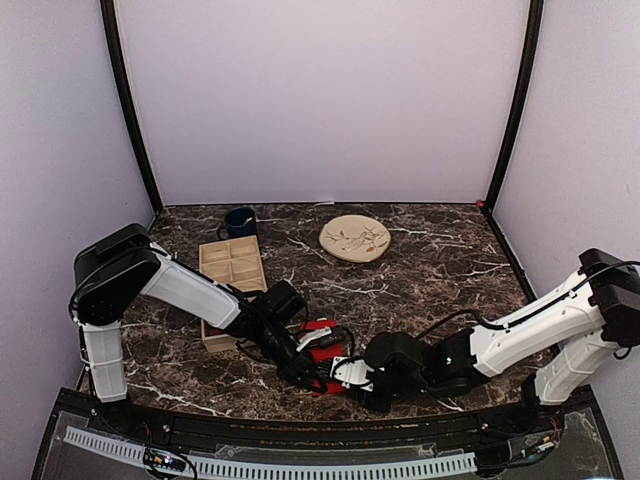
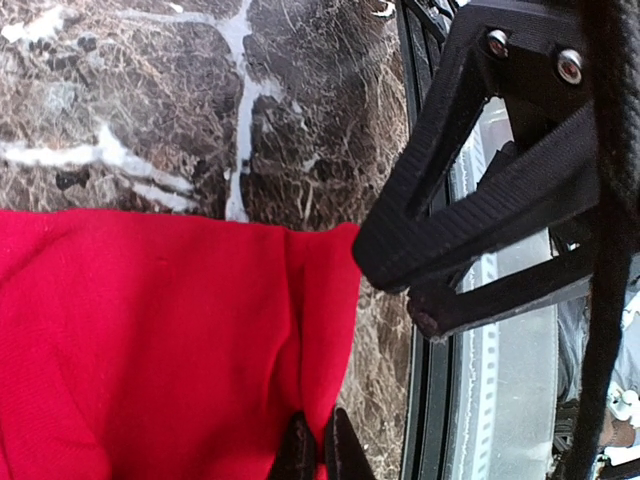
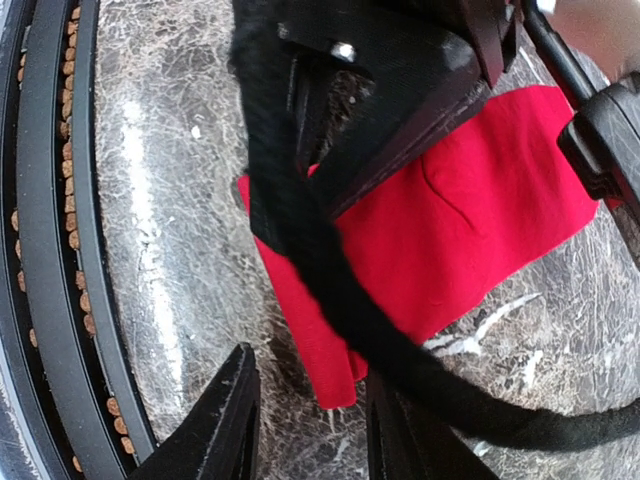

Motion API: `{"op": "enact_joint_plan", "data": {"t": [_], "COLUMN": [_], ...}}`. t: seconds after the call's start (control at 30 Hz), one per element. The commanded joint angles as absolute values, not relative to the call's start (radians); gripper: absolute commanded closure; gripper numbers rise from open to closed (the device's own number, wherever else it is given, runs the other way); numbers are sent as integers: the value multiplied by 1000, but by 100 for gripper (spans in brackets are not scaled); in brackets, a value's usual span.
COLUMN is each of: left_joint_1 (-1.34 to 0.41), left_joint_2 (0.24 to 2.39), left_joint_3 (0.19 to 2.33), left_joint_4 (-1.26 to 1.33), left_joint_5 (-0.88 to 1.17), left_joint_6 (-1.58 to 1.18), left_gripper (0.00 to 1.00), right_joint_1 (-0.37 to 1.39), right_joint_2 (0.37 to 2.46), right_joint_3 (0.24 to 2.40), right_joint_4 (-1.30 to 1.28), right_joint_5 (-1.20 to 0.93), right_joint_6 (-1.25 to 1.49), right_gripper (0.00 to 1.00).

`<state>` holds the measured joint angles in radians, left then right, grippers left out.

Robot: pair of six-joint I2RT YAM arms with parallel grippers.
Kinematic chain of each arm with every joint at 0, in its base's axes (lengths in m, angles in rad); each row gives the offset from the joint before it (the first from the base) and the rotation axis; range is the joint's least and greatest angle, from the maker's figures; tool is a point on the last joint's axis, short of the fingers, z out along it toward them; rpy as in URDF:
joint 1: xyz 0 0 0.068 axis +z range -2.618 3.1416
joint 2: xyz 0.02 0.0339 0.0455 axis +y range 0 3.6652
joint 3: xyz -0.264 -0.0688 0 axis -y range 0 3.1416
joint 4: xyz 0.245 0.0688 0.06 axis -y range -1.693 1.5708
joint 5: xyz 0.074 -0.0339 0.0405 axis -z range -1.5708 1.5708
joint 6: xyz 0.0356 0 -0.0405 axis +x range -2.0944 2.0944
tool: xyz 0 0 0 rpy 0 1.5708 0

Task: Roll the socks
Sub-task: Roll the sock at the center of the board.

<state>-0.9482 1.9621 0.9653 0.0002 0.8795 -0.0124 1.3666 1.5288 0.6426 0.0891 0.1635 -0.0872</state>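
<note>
The red socks lie flat on the dark marble table near its front edge, between both arms. In the left wrist view the red fabric fills the lower left, and my left gripper is shut on a raised fold at its right edge. My right gripper stands open at the socks' near corner, which hangs between the two fingers without being pinched. The left gripper's black body and a cable cross the right wrist view and hide part of the fabric. I cannot tell the two socks apart.
A wooden compartment tray sits behind the left arm, with a dark blue mug beyond it. A round beige plate lies at the back centre. The table's black front rail runs close beside the socks.
</note>
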Motion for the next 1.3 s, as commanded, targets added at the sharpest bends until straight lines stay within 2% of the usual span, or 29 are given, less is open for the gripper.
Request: {"op": "enact_joint_plan", "data": {"t": [0.0,1.27], "left_joint_1": [-939,-919], "left_joint_2": [1987,2018], "left_joint_3": [950,949], "left_joint_4": [-67,-95], "left_joint_5": [897,968], "left_joint_6": [-12,-6], "left_gripper": [100,100], "right_joint_1": [1386,1419], "right_joint_2": [1542,1655], "right_joint_3": [671,740], "right_joint_4": [79,27], "right_joint_5": [181,146], "right_joint_6": [-120,-164], "right_gripper": [67,72]}}
